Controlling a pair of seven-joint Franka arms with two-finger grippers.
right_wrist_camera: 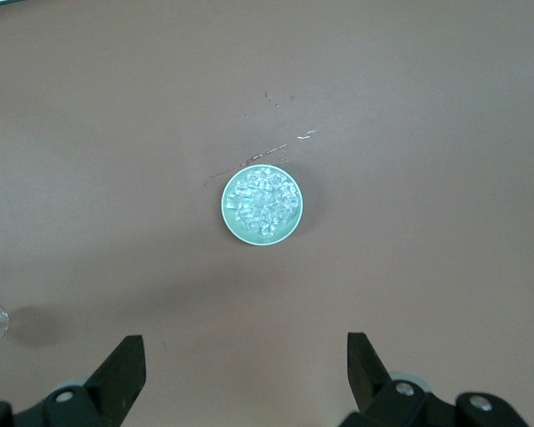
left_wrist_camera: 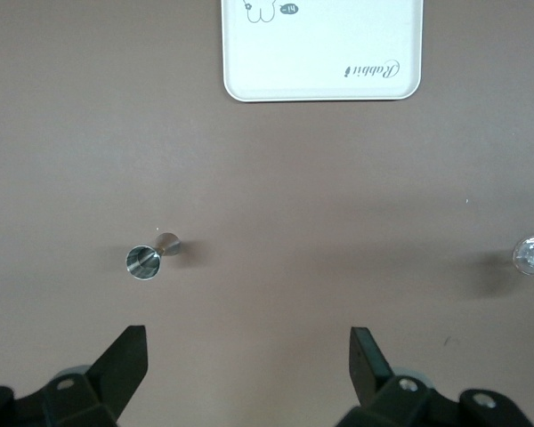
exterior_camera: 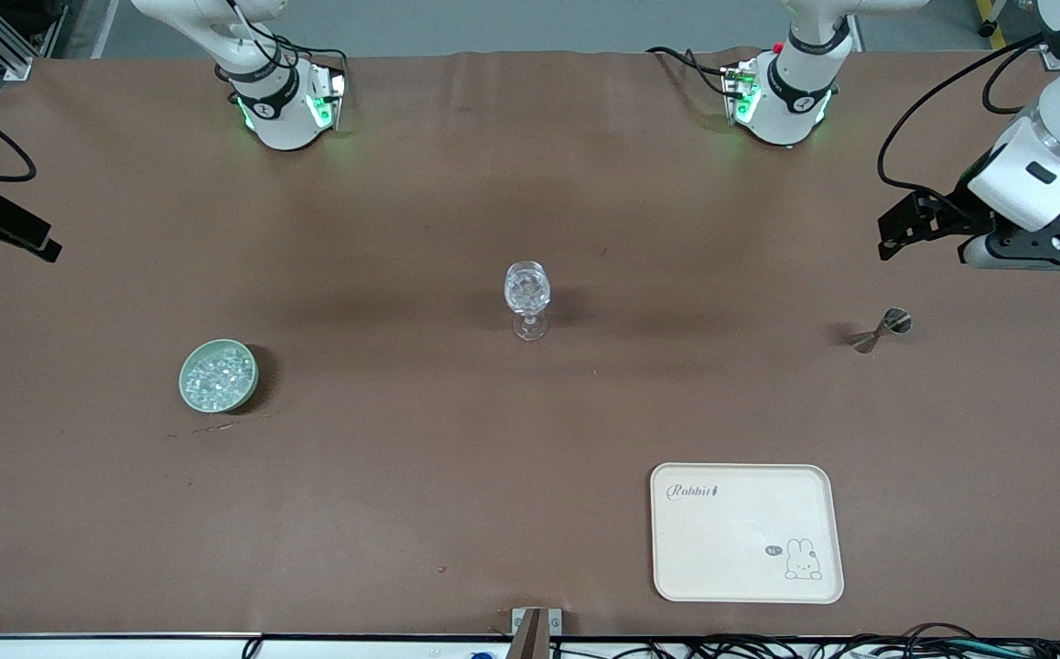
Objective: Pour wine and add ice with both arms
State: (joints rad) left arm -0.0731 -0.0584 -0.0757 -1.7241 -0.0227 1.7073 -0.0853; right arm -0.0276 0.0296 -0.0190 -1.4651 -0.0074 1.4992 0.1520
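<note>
Grippers first: I'm seeing the left gripper (left_wrist_camera: 247,356) hanging with its jaws spread wide and holding nothing, up over the bare table at the left arm's end, just above the metal jigger (exterior_camera: 880,331). The right gripper (right_wrist_camera: 246,360) is doing the same, jaws fully apart and empty, hovering over the right arm's end, with only its black tip (exterior_camera: 1,227) poking in at the edge of the front view. Both arms are waiting.

Ice (exterior_camera: 219,373) is sitting piled in a pale green bowl (exterior_camera: 189,384), toward the right arm's end and nearer the front camera than the stemmed glass (exterior_camera: 527,297). The glass is standing upright mid-table; I'm reading glittery clear bits in its bowl but can't tell whether that's ice or cut pattern. The jigger is standing upright.

A cream tray (exterior_camera: 676,540) with a rabbit print is lying near the front edge, toward the left arm's end, nothing on it.

The left wrist view is cutting the tray off. The upper arms are running out of frame.

A brown table cover (exterior_camera: 420,476) is spanning everything; faint scratch marks are showing beside the bowl. Cables are trailing along the front edge.
</note>
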